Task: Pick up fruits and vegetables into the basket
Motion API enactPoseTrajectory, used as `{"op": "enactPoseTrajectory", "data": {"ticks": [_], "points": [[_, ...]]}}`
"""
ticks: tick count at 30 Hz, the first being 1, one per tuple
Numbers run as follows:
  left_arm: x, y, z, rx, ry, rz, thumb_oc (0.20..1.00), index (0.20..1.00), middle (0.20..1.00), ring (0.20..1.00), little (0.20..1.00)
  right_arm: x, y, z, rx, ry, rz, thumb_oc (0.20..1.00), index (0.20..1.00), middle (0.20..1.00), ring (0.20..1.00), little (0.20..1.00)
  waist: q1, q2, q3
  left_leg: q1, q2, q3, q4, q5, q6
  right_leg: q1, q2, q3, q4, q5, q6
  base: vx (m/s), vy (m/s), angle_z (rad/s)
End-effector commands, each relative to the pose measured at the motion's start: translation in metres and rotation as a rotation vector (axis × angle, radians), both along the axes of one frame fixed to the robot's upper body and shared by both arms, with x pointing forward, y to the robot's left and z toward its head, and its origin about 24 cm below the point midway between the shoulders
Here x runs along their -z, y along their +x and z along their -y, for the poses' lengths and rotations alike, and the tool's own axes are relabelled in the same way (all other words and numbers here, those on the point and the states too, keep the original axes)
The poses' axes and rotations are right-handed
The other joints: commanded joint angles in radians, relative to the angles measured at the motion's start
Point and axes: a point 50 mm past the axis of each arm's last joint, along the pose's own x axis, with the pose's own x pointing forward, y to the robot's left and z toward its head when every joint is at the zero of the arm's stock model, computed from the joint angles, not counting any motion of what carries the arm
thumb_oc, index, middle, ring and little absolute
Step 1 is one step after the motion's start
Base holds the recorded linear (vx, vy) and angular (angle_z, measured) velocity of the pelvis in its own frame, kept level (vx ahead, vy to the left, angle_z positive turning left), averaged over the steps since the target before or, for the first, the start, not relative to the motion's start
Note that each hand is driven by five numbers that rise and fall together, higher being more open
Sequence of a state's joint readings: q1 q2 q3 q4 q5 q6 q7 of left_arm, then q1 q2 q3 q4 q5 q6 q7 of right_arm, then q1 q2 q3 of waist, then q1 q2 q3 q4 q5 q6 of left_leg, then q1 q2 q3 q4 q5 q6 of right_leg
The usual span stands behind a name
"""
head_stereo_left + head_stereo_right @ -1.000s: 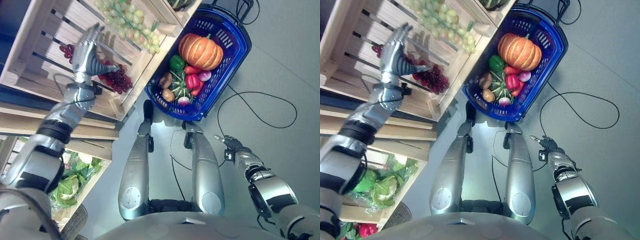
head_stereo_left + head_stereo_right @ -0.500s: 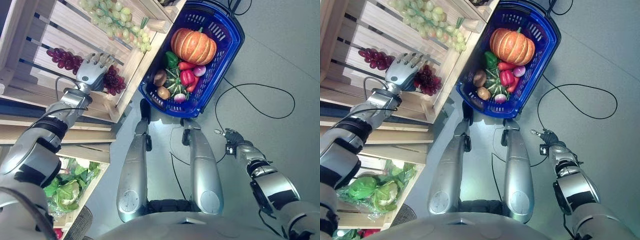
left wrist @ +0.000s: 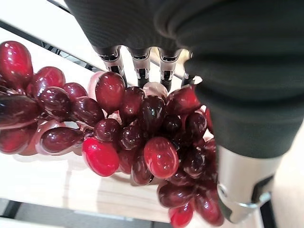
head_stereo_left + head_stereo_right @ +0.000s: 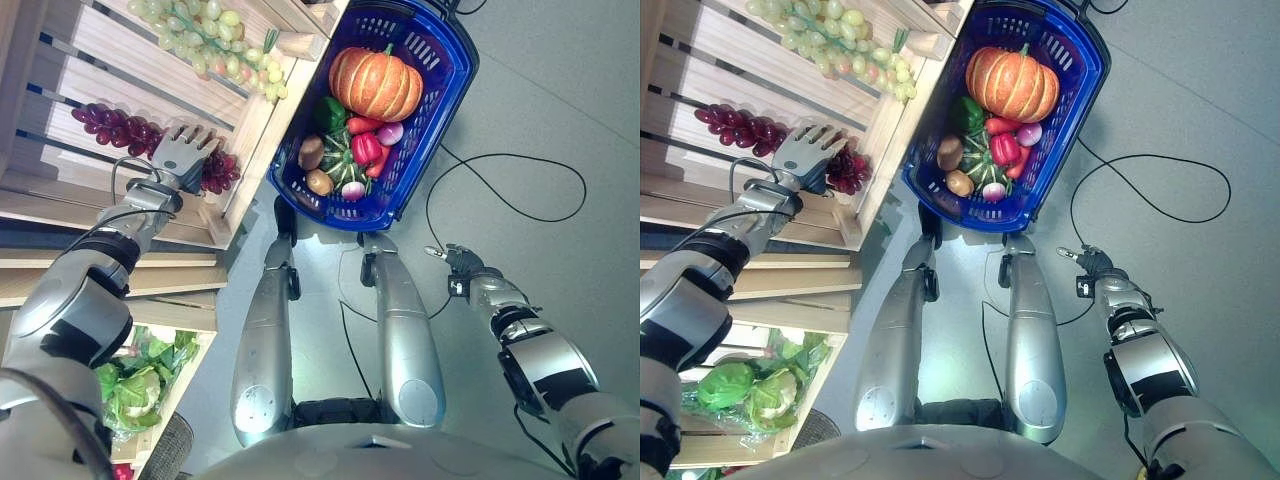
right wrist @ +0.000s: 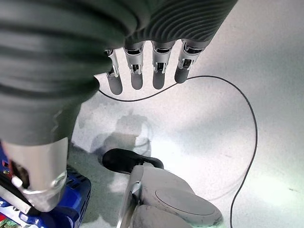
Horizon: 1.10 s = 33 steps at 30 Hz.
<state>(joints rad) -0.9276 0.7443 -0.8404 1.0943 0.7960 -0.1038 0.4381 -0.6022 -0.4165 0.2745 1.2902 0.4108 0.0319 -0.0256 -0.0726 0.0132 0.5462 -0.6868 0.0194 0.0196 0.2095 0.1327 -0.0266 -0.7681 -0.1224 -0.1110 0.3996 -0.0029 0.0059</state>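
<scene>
- One red grape bunch (image 3: 142, 152) lies in the wooden crate (image 4: 90, 190); my left hand (image 4: 180, 158) rests on it, fingers straight.
- Right hand (image 4: 458, 262) hangs relaxed, well apart from the blue basket (image 4: 440, 90).

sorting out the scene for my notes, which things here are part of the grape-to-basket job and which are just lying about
Part of the job:
- red grapes, in the wooden crate
- left hand, on the red grapes
- blue basket, already holding a pumpkin and peppers
- green grapes, same crate

Lying about:
- cabbages in the lower crate
- right hand, open, idle above the floor
</scene>
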Motion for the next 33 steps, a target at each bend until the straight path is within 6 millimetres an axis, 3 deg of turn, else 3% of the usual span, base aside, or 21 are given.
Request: {"op": "enactPoseTrajectory", "data": {"ticks": [1,11,33], "points": [[-0.003,-0.003,-0.018,-0.099,0.050,0.072,1.000,1.000,1.000,1.000,1.000,0.004,-0.017,0.025,0.046,-0.052,-0.049,1.000,1.000,1.000,1.000,1.000,0.022,-0.015,-0.026,-0.068,0.063,-0.002,0.166,-0.088,-0.027,0.020,-0.001,0.039,-0.036,0.059,0.055,0.00,0.000,0.00],[0.001,-0.006,-0.030,-0.206,0.108,0.110,1.000,1.000,1.000,1.000,1.000,0.001,-0.009,0.017,0.030,-0.048,-0.034,1.000,1.000,1.000,1.000,1.000,0.016,-0.033,-0.026,-0.117,0.066,-0.017,0.191,-0.088,-0.028,-0.030,0.014,0.047,-0.009,0.052,0.049,0.00,0.002,-0.02],[0.017,-0.017,-0.043,-0.326,0.156,0.089,1.000,1.000,1.000,1.000,1.000,-0.006,-0.003,0.019,0.020,-0.055,-0.006,1.000,1.000,1.000,1.000,1.000,0.014,-0.039,-0.026,-0.173,0.064,-0.035,0.213,-0.086,-0.031,-0.082,0.026,0.051,0.010,0.045,0.039,0.00,0.000,0.00]]}}
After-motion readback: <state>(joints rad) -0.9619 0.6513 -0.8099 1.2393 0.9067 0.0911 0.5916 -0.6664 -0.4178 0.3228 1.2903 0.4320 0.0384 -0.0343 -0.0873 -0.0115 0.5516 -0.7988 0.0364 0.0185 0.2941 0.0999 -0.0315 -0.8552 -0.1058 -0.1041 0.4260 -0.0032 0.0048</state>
